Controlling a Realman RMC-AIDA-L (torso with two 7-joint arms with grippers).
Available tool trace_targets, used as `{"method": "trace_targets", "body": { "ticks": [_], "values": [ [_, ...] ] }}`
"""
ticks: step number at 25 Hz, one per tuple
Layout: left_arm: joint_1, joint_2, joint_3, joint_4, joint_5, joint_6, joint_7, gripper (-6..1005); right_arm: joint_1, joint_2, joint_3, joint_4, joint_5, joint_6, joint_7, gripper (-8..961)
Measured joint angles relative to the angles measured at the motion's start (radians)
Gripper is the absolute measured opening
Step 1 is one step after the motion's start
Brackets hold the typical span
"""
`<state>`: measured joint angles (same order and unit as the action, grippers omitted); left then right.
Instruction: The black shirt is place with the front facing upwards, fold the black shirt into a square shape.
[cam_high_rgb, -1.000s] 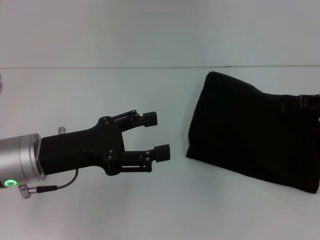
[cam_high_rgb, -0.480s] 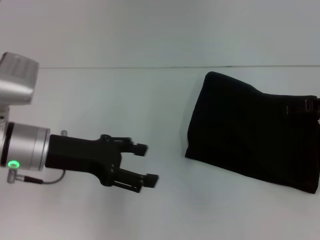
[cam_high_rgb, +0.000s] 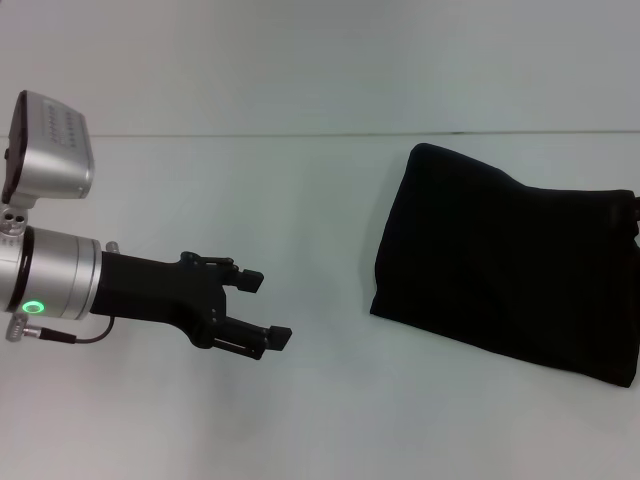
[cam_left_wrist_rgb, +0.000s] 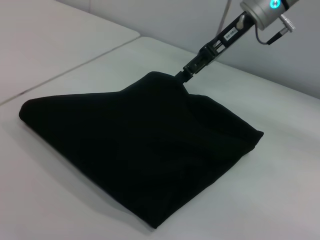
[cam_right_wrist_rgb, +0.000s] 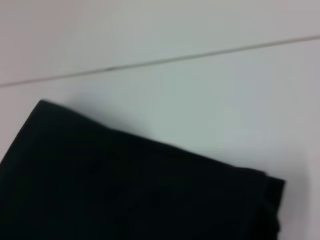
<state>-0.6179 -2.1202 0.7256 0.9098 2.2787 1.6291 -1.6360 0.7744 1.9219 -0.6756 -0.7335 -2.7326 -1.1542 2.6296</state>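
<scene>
A: Left gripper (cam_high_rgb: 264, 307) is out over the white table (cam_high_rgb: 300, 420), on the left side of the head view, fingers pointing toward the shirt. The jaws stand apart with a clear gap between the two fingertip pads, and there is nothing between them. It touches nothing.

B: And the black shirt (cam_high_rgb: 505, 270)?

A: It lies on the right half of the table, well apart from that gripper. It is folded into a compact, roughly four-sided bundle, wider at the near edge than at the far one, with one far corner rounded. All visible faces are plain black; no lettering or label shows.

B: From the left wrist camera?

A: The same bundle (cam_left_wrist_rgb: 135, 150), layered, with a thick folded edge at the near corner and soft creases across the top. Beyond it the right gripper (cam_left_wrist_rgb: 186, 73) comes down at the shirt's far edge, its tip right at the fabric. Whether its fingers are open or closed, I cannot tell.

B: Right wrist camera?

A: Just the shirt (cam_right_wrist_rgb: 125, 190) up close, a straight folded edge against the white table (cam_right_wrist_rgb: 200, 85), with a seam line running across the far surface.
</scene>
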Motion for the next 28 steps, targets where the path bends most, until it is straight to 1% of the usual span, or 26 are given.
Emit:
{"method": "trace_targets", "body": {
  "ticks": [2,4,10,13,16,18,22,26,27,28],
  "values": [
    [0.004,-0.002,-0.003,0.003,-0.002,0.0,0.002,949,-0.009,-0.005,0.002,-0.005,0.001,0.002,0.01,896],
    [0.008,-0.002,-0.005,0.003,-0.006,-0.003,0.002,949,-0.009,-0.005,0.001,0.002,0.001,0.015,0.012,896],
    [0.01,-0.004,-0.007,0.003,-0.01,-0.012,0.002,948,0.018,0.007,-0.007,0.02,0.004,0.028,-0.001,896],
    [0.01,-0.004,-0.01,0.003,-0.012,-0.012,0.002,948,0.021,0.006,0.001,-0.029,0.028,-0.018,-0.003,896],
    [0.013,-0.003,-0.014,0.003,-0.026,-0.011,0.002,948,0.018,0.002,0.0,-0.076,0.086,-0.066,-0.007,896],
    [0.017,-0.002,-0.015,0.003,-0.038,-0.01,0.002,949,0.029,0.003,-0.005,-0.091,0.127,-0.099,-0.027,896],
    [0.019,-0.001,-0.016,0.003,-0.045,-0.012,0.002,949,0.09,0.024,-0.022,-0.098,0.136,-0.152,-0.051,896],
    [0.019,-0.002,-0.015,0.002,-0.047,-0.012,0.002,948,0.159,0.052,-0.087,-0.097,0.051,-0.154,-0.002,896],
    [0.019,-0.003,-0.015,0.001,-0.048,-0.012,0.002,949,0.189,0.068,-0.112,-0.091,0.009,-0.15,0.016,896],
    [0.019,-0.003,-0.015,0.0,-0.048,-0.013,0.002,949,0.189,0.068,-0.112,-0.091,0.009,-0.15,0.016,896]
  ]
}}
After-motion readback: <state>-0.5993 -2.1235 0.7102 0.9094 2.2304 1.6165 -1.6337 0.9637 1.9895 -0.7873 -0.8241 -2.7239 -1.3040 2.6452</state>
